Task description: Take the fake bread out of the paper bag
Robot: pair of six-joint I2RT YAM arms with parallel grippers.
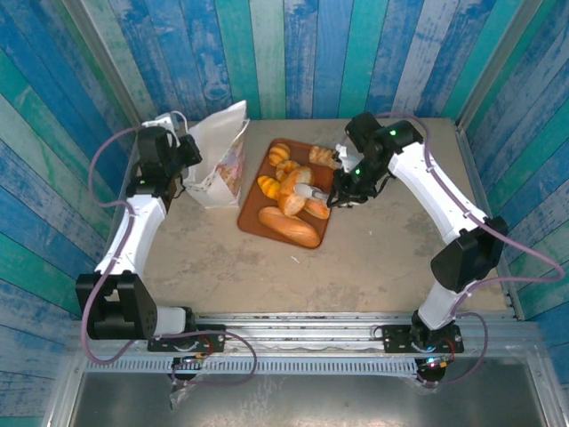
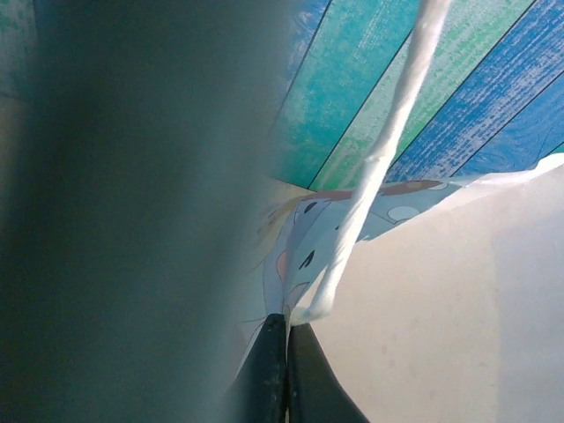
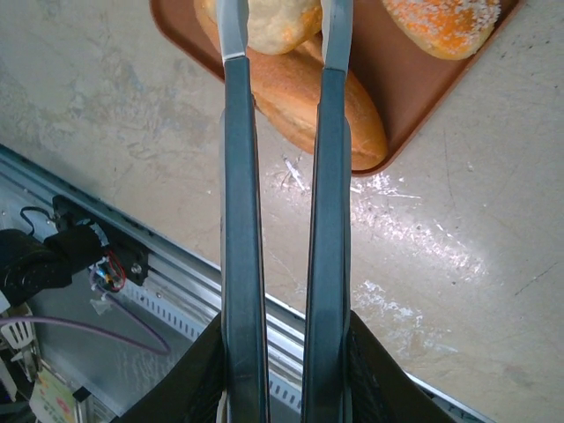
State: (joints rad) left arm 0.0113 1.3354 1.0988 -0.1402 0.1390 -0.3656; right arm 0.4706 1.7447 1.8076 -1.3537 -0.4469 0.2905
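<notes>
- The small white paper gift bag [image 1: 218, 151] with a colourful printed band stands on the beige table [image 1: 222, 276], at about 10 o'clock from the table's middle.
- The left gripper [image 1: 188, 149] is at the bag's 9 o'clock edge, at its top rim.
- In the left wrist view the left gripper's [image 2: 286, 357] two dark fingers are pressed together, and they appear to pinch the bag's [image 2: 458, 300] paper edge. This is just below where a white cord loop handle [image 2: 379, 150] meets the rim.
- The glossy golden-tan toy loaves, rolls and croissants [image 1: 284, 169] lie outside the bag on a flat brown tray [image 1: 252, 213], which sits at the bag's 3 o'clock.
- A long orange-brown toy loaf [image 1: 289, 227] lies along the tray's 6 o'clock edge.
- The right gripper [image 1: 334, 203] reaches in from the tray's 3 o'clock side, over the middle of the pile.
- In the right wrist view the right gripper's [image 3: 282, 18] fingers stand a narrow gap apart with a pale round toy roll [image 3: 278, 26] between their tips. Whether they clamp it I cannot tell.
- Below that roll lies the long loaf [image 3: 352, 115], and at its 2 o'clock an orange sugared roll [image 3: 441, 22] rests on the tray [image 3: 414, 84].
</notes>
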